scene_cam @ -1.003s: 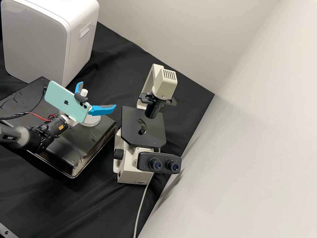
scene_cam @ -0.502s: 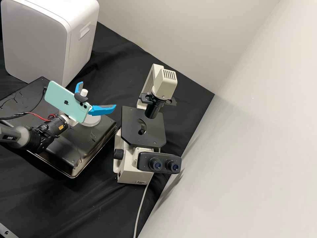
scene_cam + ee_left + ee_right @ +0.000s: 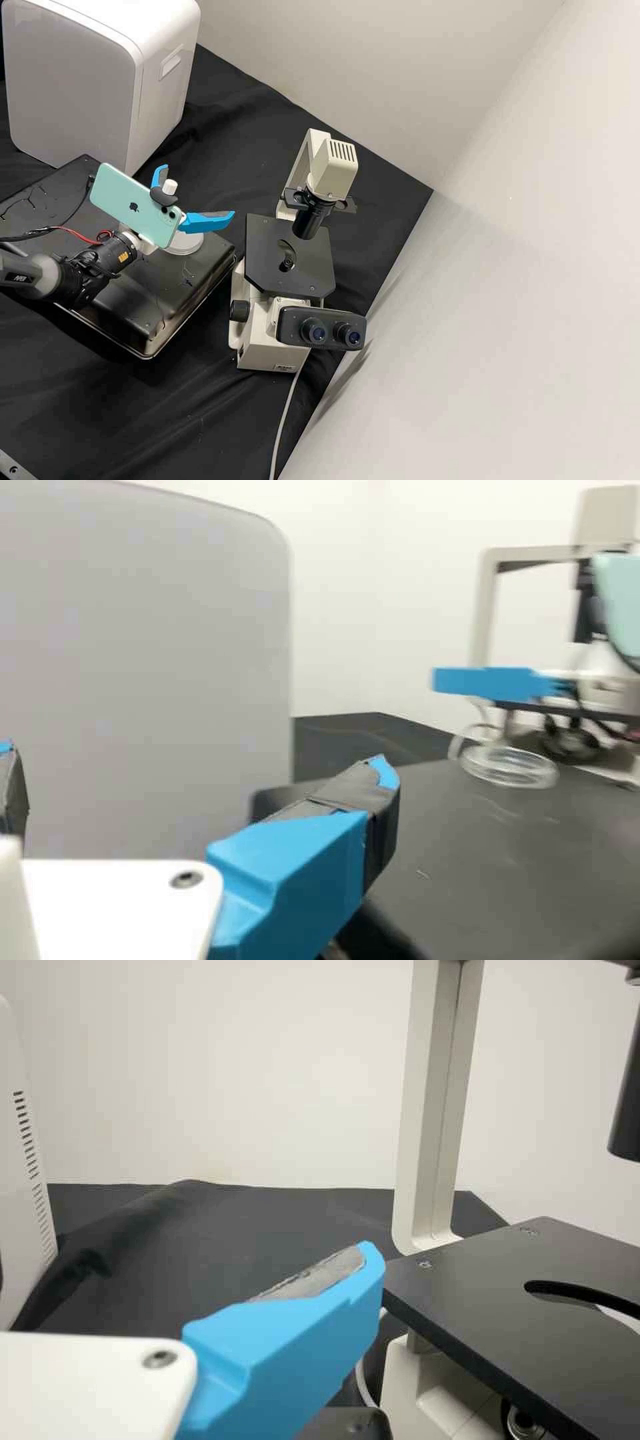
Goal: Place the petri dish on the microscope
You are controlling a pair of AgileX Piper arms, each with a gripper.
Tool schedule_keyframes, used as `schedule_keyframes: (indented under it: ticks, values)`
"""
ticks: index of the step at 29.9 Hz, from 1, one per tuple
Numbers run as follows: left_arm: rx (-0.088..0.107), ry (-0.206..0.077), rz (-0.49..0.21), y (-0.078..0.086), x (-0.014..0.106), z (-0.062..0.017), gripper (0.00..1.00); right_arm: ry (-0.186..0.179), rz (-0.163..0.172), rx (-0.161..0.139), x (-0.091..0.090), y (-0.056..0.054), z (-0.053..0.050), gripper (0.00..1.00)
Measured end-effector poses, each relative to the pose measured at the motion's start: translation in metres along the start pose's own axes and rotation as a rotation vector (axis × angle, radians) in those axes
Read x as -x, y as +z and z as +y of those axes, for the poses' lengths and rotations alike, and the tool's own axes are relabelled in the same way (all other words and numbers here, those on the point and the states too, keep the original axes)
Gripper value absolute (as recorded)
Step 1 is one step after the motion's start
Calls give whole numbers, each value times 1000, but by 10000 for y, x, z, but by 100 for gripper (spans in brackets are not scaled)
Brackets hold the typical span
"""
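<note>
Dish (image 3: 510,765) sits on the black box (image 3: 133,313) beside the microscope (image 3: 287,267), under my right claw (image 3: 197,191), whose fingers (image 3: 210,220) are spread wide; left claw (image 3: 190,770) is released too. I judge it light, brittle and slick, so I'd pinch across its rim

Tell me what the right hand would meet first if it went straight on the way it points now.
Probably the near edge of the microscope stage, just ahead of the right hand. Height is hard to judge; it might skim over the stage instead.
</note>
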Motion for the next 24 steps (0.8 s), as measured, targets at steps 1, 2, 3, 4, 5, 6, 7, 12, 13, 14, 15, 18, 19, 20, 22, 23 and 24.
schedule_keyframes:
  ticks: [1, 2, 3, 4, 5, 6, 7, 12, 13, 14, 15, 18, 19, 20, 22, 23, 24]
  values:
    - [3, 0, -11, 22, 18, -4, 100, 0, 0, 0, 0, 0, 0, 100]
    - [7, 5, -17, 39, 30, 2, 100, 0, 0, 0, 0, 0, 0, 100]
    - [6, 13, -26, 60, 48, 13, 100, 0, 0, 0, 0, 0, 0, 100]
    - [8, 28, -39, 85, 60, 35, 100, 0, 0, 0, 0, 0, 0, 100]
    - [15, 44, -42, 99, 69, 55, 100, 0, 0, 0, 0, 0, 0, 100]
    - [21, 52, -52, 120, 75, 65, 100, 0, 0, 0, 0, 0, 0, 100]
    - [23, 67, -59, 143, 84, 81, 100, 0, 0, 0, 0, 0, 0, 100]
    - [-11, 101, -92, 254, 133, 125, 100, 0, 0, 0, 0, 0, 0, 100]
    - [-17, 106, -101, 281, 150, 137, 100, 0, 0, 0, 0, 0, 0, 100]
    - [-21, 104, -105, 300, 164, 141, 100, 0, 0, 0, 0, 0, 0, 100]
    - [-20, 104, -111, 325, 183, 149, 100, 0, 0, 0, 0, 0, 0, 100]
    - [-28, 94, -117, 396, 233, 148, 100, 0, 0, 0, 0, 0, 0, 100]
    - [-23, 88, -119, 419, 245, 139, 100, 0, 0, 0, 0, 0, 0, 100]
    - [-26, 83, -115, 433, 252, 129, 100, 0, 0, 0, 0, 0, 0, 100]
    - [-34, 60, -125, 477, 255, 84, 100, 0, 0, 0, 0, 0, 0, 100]
    - [-40, 48, -131, 492, 245, 54, 100, 0, 0, 0, 0, 0, 0, 100]
    - [-49, 40, -127, 492, 230, 29, 100, 0, 0, 0, 0, 0, 0, 100]
